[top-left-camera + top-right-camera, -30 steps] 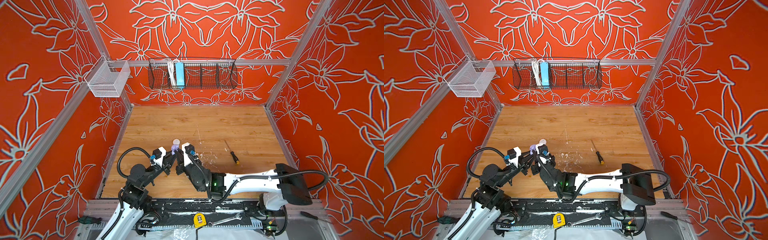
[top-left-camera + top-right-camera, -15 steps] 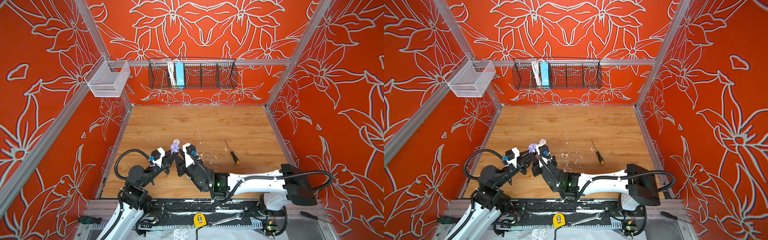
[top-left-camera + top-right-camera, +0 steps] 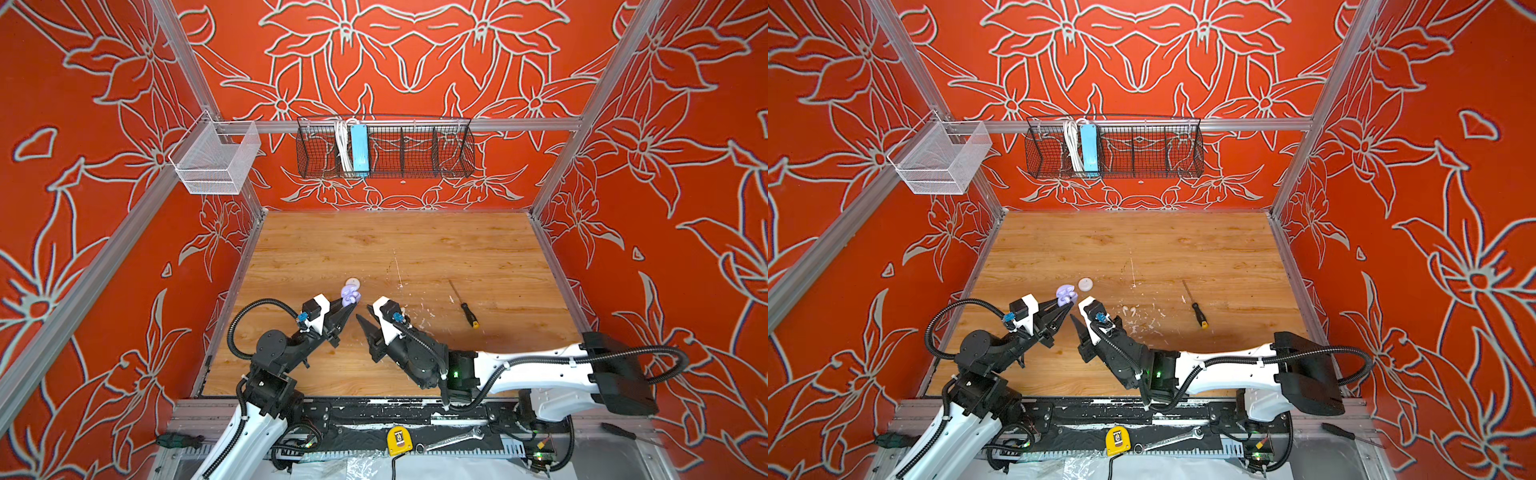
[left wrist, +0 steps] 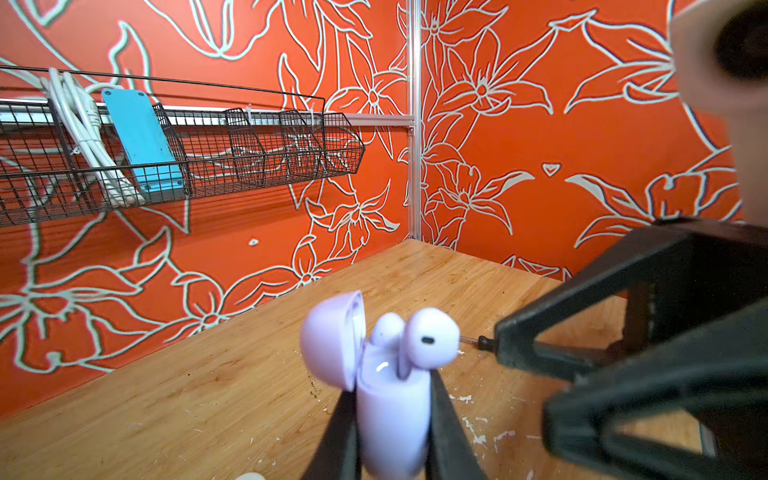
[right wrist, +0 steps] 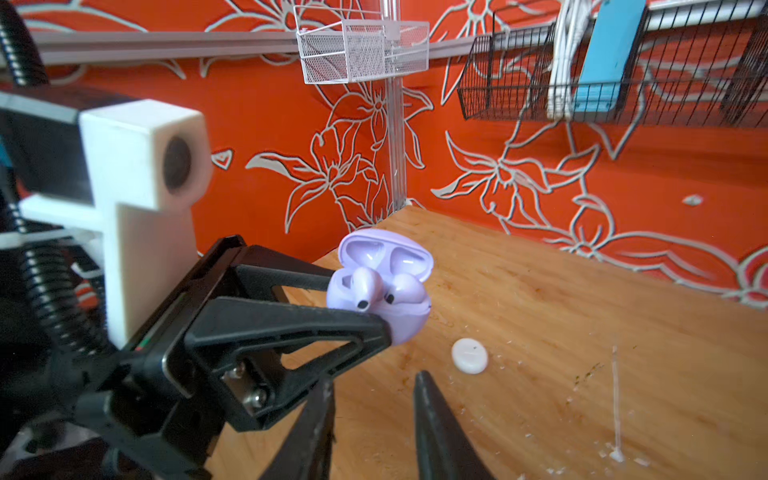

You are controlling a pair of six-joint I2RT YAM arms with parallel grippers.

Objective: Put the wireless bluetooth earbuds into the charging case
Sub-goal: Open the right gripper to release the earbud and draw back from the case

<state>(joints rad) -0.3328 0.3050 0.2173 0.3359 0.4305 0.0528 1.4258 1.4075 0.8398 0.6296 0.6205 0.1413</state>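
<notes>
A lavender charging case (image 4: 392,415) hangs just above the table with its lid (image 4: 332,340) swung open, and my left gripper (image 4: 392,390) is shut on its body. Two lavender earbuds (image 4: 430,338) stand side by side in its wells, heads sticking up. In the right wrist view the same case (image 5: 407,324) and earbuds (image 5: 365,286) show from the front. My right gripper (image 5: 374,382) is open and empty, a short way off from the case. In both top views the case (image 3: 350,295) (image 3: 1065,294) sits at the left gripper (image 3: 347,307) tips, with the right gripper (image 3: 362,312) beside it.
A round white closed case (image 5: 469,355) (image 3: 352,282) lies on the wood just behind the lavender one. A screwdriver with a yellow-ended black handle lies to the right. Two small white stemmed pieces (image 3: 1128,309) rest among white paint flecks. Wire baskets hang on the back wall.
My right gripper has pulled back from the lavender case toward the near right and its jaws have parted. The left gripper keeps the case where it was.
</notes>
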